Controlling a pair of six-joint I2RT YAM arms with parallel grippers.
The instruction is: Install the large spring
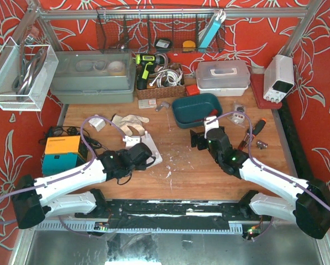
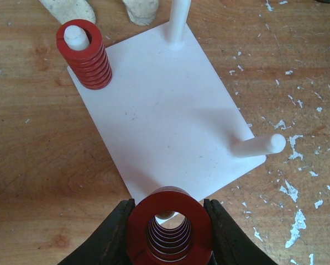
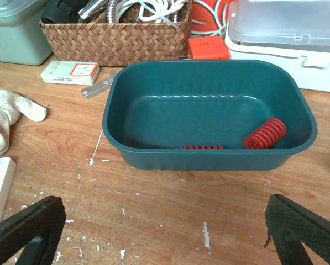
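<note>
My left gripper (image 2: 169, 232) is shut on a large red spring (image 2: 169, 227), seen end-on and held over the near corner of the white peg plate (image 2: 165, 116). A peg tip seems to show through its bore. Another red spring (image 2: 84, 55) sits on the far-left peg. Two bare pegs stand at the top (image 2: 178, 19) and right (image 2: 258, 146). In the top view the left gripper (image 1: 140, 156) is at the plate (image 1: 155, 155). My right gripper (image 3: 165, 237) is open and empty in front of the teal tray (image 3: 209, 157), which holds a red spring (image 3: 265, 134) and a thinner one (image 3: 202, 147).
White gloves (image 1: 129, 122) lie behind the plate. An orange and teal box (image 1: 62, 153) sits at the left. A wicker basket (image 1: 160, 83), grey bin (image 1: 93, 77), clear lidded box (image 1: 223, 76) and power supply (image 1: 278, 77) line the back. A screwdriver (image 1: 252, 131) lies at the right.
</note>
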